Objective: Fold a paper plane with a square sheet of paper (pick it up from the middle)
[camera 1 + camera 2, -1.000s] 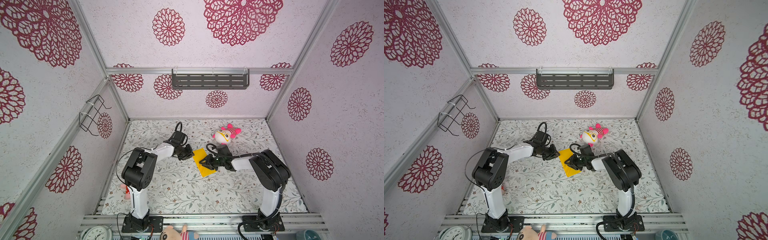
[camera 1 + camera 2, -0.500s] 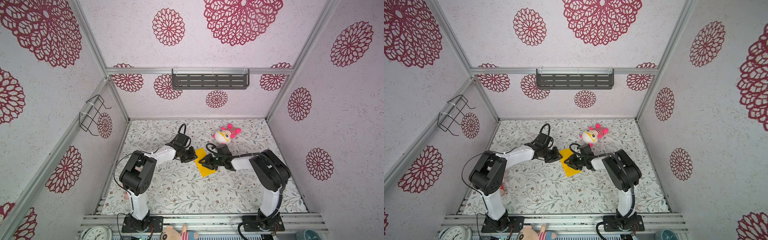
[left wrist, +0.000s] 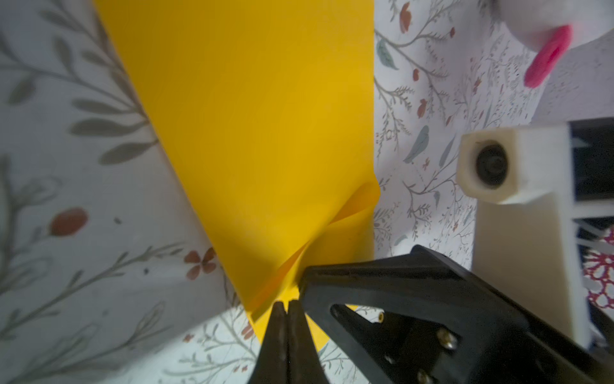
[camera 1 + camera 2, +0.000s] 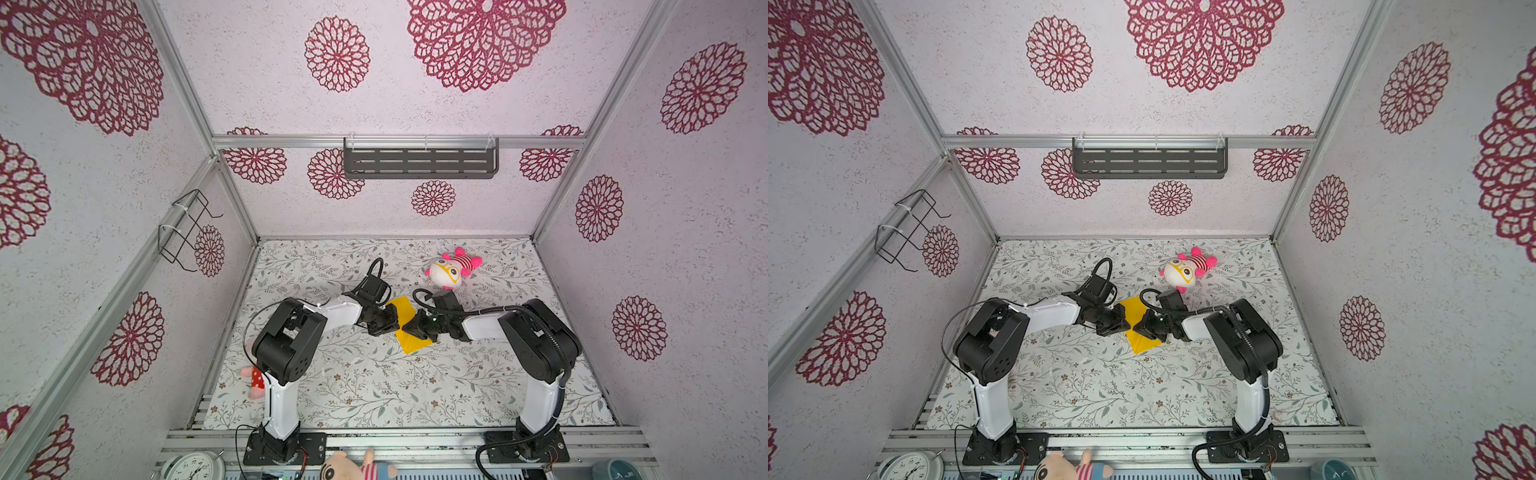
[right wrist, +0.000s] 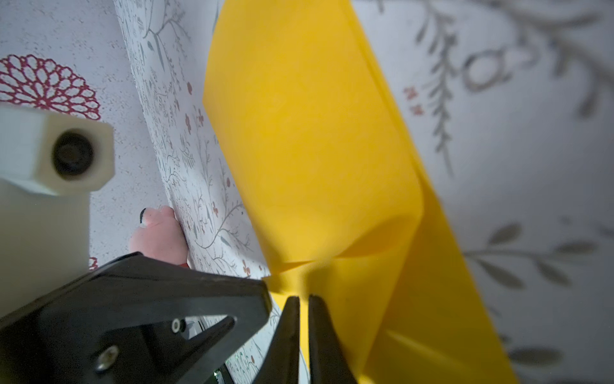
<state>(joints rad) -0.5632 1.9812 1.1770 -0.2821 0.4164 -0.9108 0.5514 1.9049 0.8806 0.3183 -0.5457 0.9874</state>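
Left end effector (image 4: 392, 321): low over the middle of the worktop (image 4: 374, 386), jaws shut together on the near-left edge of the sheet; the left wrist view shows the black fingertips (image 3: 282, 319) pinching yellow paper that lifts into a small fold just beyond them.
Square sheet of paper (image 4: 405, 309): yellow-orange, near the centre of the worktop, somewhat closer to the far edge; doubled over into a narrow slanted strip, layers visible in both wrist views, one end pointing to the near edge.
Right end effector (image 4: 409, 327): facing the left one across the strip, almost touching it; jaws nearly closed with a sliver of yellow paper clamped between them in the right wrist view.
Plush toy (image 4: 451, 270): pink and white, lying apart from the sheet, toward the far right corner.
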